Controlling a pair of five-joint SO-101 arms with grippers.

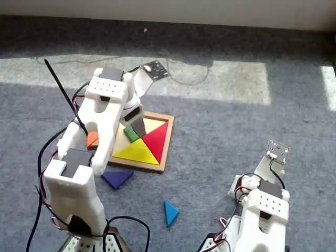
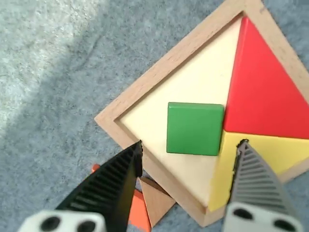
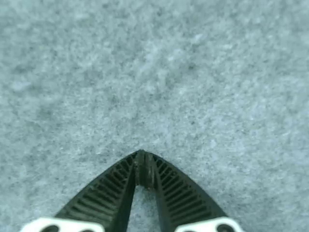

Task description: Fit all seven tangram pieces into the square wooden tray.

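Observation:
The square wooden tray point(image 2: 169, 58) lies on grey carpet and holds a red triangle point(image 2: 263, 92), a yellow triangle point(image 2: 256, 154) and a green square point(image 2: 194, 128). The green square lies flat beside both triangles, with bare tray floor around its other sides. My left gripper point(image 2: 189, 144) hangs open above it, one finger on each side and apart from it. In the high view the left gripper point(image 1: 134, 126) is over the tray point(image 1: 160, 167). My right gripper point(image 3: 143, 155) is shut on nothing, over bare carpet at the front right.
An orange piece point(image 2: 137, 212) and a tan triangle point(image 2: 157, 203) lie against the tray's outer edge. A dark blue triangle point(image 1: 117, 177) and a small blue triangle point(image 1: 170, 212) lie on the carpet in front of the tray. The right arm point(image 1: 262, 205) stands well apart from them.

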